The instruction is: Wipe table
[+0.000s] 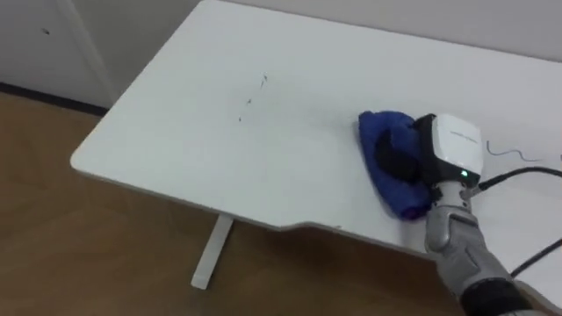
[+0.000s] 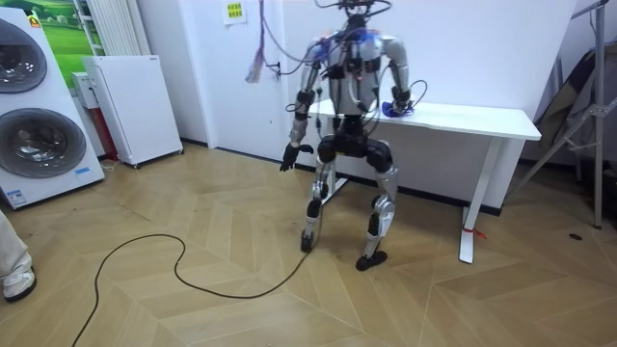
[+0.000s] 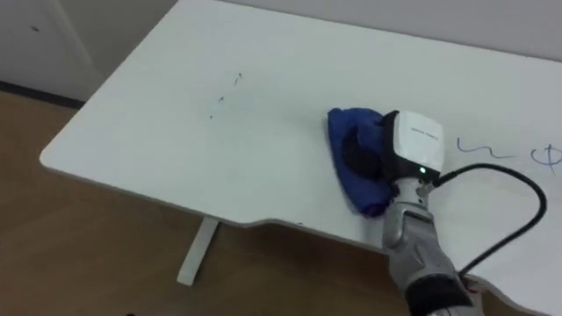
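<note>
A white table (image 1: 219, 149) stands against the wall, and I stand at its front edge. A bunched blue cloth (image 1: 379, 132) lies on the top near the front edge, right of the middle. My right hand (image 1: 399, 160) rests on the cloth with its dark fingers sunk into the folds and curled on it. Small dark marks (image 1: 250, 99) dot the tabletop to the left of the cloth. Pen scribbles (image 3: 479, 149) run across the top on the cloth's right. My left hand (image 2: 289, 159) hangs at my side, away from the table.
The table's left corner (image 1: 83, 158) and front edge drop to wooden floor, with a white table leg (image 1: 211, 254) below. In the room view a white cabinet (image 2: 130, 106) and washing machines (image 2: 39, 116) stand at the left. A tripod (image 2: 578, 106) stands at the right.
</note>
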